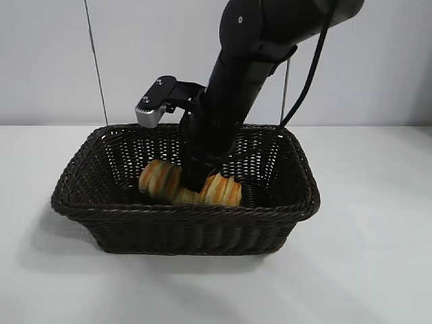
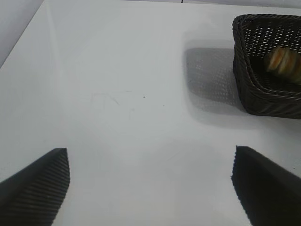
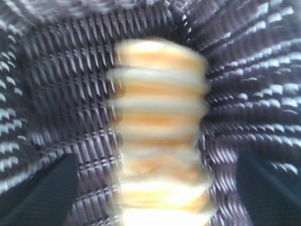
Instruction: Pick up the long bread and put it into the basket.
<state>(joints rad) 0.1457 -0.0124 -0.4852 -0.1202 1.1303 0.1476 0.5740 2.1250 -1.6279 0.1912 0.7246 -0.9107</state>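
While the right arm reaches steeply down into the basket (image 1: 81, 202), the long bread (image 1: 190, 187) is seen lying on the woven floor inside it, toward the front wall, with the arm's lower end standing across its middle so that only the two striped ends show in the exterior view. From the right wrist view the loaf (image 3: 160, 132) is found between the two dark fingertips (image 3: 42, 193) of the right gripper (image 3: 157, 188), which are spread wide, one on each side and apart from the crust; the bread is not pinched. Wicker weave (image 3: 56, 84) fills the rest of that view. The left gripper (image 2: 150, 188) is held high over the white table (image 2: 117, 94), well apart from the basket (image 2: 254, 94), its fingers (image 2: 37, 183) spread wide with nothing between them. From there one corner of the basket is seen, with a pale striped end of the bread (image 2: 282, 63) showing over the braided rim
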